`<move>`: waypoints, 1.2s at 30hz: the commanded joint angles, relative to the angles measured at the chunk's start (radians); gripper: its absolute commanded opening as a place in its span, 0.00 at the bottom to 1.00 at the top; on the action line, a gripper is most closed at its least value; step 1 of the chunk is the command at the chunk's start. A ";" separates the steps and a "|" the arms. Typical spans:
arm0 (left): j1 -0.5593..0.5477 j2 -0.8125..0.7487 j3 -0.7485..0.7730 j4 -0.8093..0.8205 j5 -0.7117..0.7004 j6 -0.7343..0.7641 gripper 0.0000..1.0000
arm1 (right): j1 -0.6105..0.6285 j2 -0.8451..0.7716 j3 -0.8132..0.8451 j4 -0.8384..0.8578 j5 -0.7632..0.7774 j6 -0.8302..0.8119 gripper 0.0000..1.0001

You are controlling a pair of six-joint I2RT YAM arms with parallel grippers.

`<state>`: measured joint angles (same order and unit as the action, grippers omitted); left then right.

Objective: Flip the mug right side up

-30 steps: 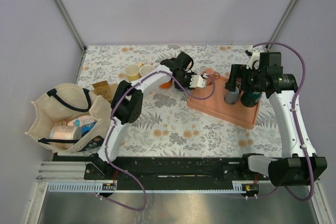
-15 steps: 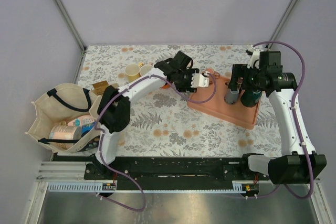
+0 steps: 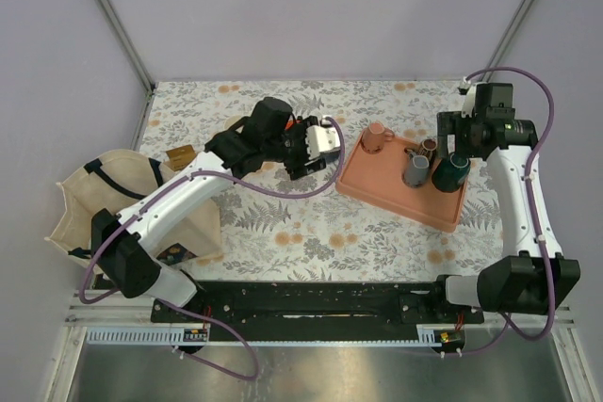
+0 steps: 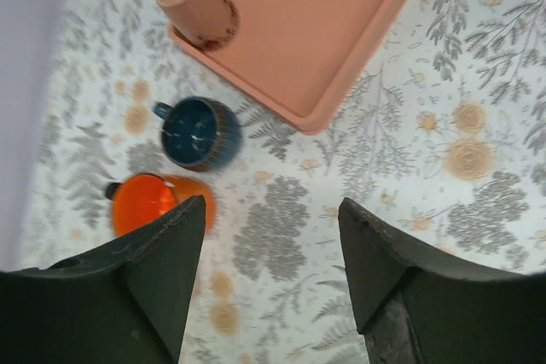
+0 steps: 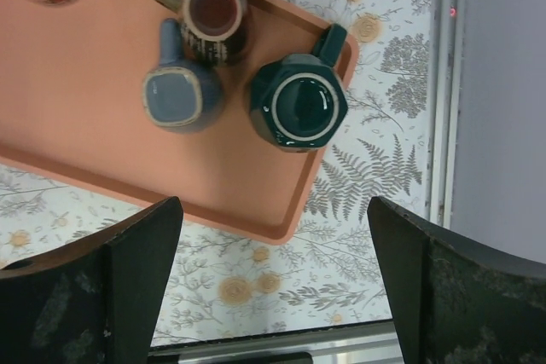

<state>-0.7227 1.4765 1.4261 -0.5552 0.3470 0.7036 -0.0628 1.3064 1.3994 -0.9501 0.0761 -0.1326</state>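
The pink mug [image 3: 375, 139] [image 4: 198, 4] stands on end in the far left corner of the salmon tray [image 3: 386, 185], apart from every other mug. In the left wrist view its speckled lower edge rests on the tray floor and its upper end looks like a pale pink disc. Whether that disc is the mouth or the base cannot be told.

At the right end of the same tray 3 mugs stand close together. The brown mug [image 5: 213, 14] is mouth up with a dark red inside. Just near of it, the grey-blue mug [image 5: 177, 95] shows a flat closed face upward. To their right is the 8-sided dark green mug [image 5: 299, 104], base up.

The left gripper [image 4: 269, 210] hangs over the flowered table [image 3: 283, 223] just left of the tray, clear of the pink mug. Its 2 fingers are spread, with only tablecloth between them. Below it on the cloth are a dark blue mug [image 4: 200, 132] and an orange mug [image 4: 158, 202], close together and both showing their insides.

The right gripper [image 5: 273, 210] hovers above the right end of the tray with its fingers spread as wide as they go, gripping nothing.

A cream tote bag [image 3: 94, 195] sits at the left edge of the table.
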 commanded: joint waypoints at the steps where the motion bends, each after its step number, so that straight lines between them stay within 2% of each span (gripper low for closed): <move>1: 0.051 -0.018 -0.062 0.115 0.109 -0.324 0.67 | -0.043 0.069 0.065 -0.013 0.036 -0.104 0.99; 5: 0.049 -0.013 -0.078 0.118 0.089 -0.476 0.67 | -0.069 0.184 0.143 -0.018 -0.051 -0.082 0.97; 10: 0.052 -0.024 -0.070 0.068 0.050 -0.585 0.67 | -0.068 0.270 0.220 -0.016 -0.324 -0.045 0.88; 15: 0.055 -0.071 -0.067 0.017 0.049 -0.538 0.67 | -0.069 0.352 0.263 -0.015 -0.170 -0.117 0.93; 19: 0.058 -0.140 -0.139 0.040 0.108 -0.449 0.67 | -0.084 0.385 0.260 -0.021 -0.082 -0.182 0.95; 21: 0.054 -0.159 -0.171 0.044 0.138 -0.408 0.67 | -0.118 0.424 0.277 -0.033 -0.102 -0.174 0.93; 25: 0.052 -0.157 -0.152 -0.012 0.100 -0.376 0.66 | -0.140 0.458 0.257 -0.033 -0.150 -0.159 0.84; 27: 0.052 -0.157 -0.130 -0.043 0.066 -0.360 0.66 | -0.140 0.456 0.227 -0.033 -0.182 -0.134 0.84; 31: 0.052 -0.185 -0.150 -0.066 0.040 -0.306 0.67 | -0.132 0.426 0.126 -0.030 -0.268 -0.053 0.78; 36: 0.054 -0.199 -0.199 -0.011 0.030 -0.331 0.67 | -0.114 0.324 -0.002 -0.079 -0.334 -0.018 0.75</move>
<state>-0.6701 1.3159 1.2510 -0.6186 0.3904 0.3679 -0.1955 1.7340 1.4712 -0.9470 -0.1501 -0.2119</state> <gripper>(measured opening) 0.667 0.761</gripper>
